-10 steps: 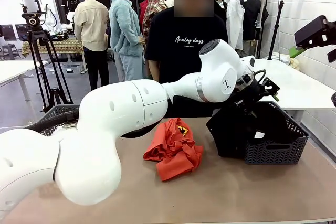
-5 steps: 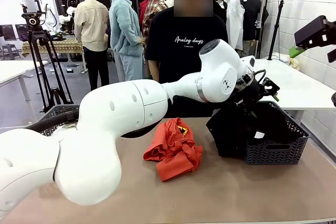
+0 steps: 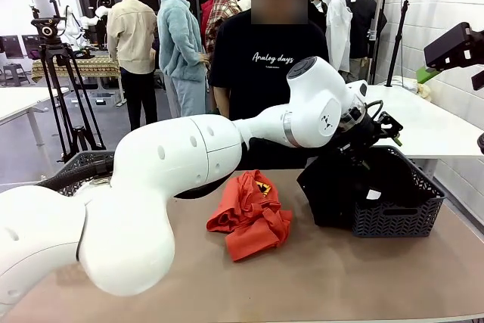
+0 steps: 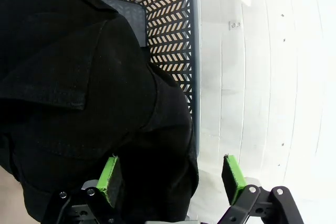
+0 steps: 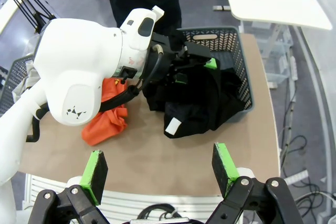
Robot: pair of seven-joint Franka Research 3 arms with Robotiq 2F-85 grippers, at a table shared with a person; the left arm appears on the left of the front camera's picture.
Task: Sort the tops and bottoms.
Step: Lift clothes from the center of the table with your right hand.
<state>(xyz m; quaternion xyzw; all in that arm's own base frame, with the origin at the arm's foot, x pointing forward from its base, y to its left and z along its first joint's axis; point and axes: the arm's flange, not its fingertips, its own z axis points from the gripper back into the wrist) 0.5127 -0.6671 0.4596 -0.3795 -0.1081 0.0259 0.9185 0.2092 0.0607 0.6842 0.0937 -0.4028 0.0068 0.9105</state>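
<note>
Left gripper (image 4: 170,176): fingers spread wide over the basket's edge, nothing pinched. One green pad (image 4: 109,178) sits over black cloth, the other over the pale floor beyond the basket wall. Whether the pad touches the cloth, I can't tell.

Right gripper (image 5: 158,169): up high above the near right part of the table, looking down on it all. Jaws wide apart and empty.

Large plain black cloth garment (image 3: 329,187): bunched in a heap over the dark grey plastic lattice basket (image 3: 401,213). Part of it lies inside. The rest spills over the rim on the side nearer the table's middle and hangs down to the tabletop. A small white tag shows on it in the right wrist view.

Orange-red cloth garment with a small yellow-and-black print (image 3: 249,213): crumpled on the brown table (image 3: 340,277) near its middle. It lies near the black heap, with a strip of bare table between them.

Left arm (image 3: 189,164): reaches across from the left, passing behind the orange-red garment to the basket.

Person (image 3: 265,58): standing at the far side in a black T-shirt with white script, right behind the left arm.

Second dark mesh basket (image 3: 83,168): at the table's left end, mostly hidden behind the left arm.
</note>
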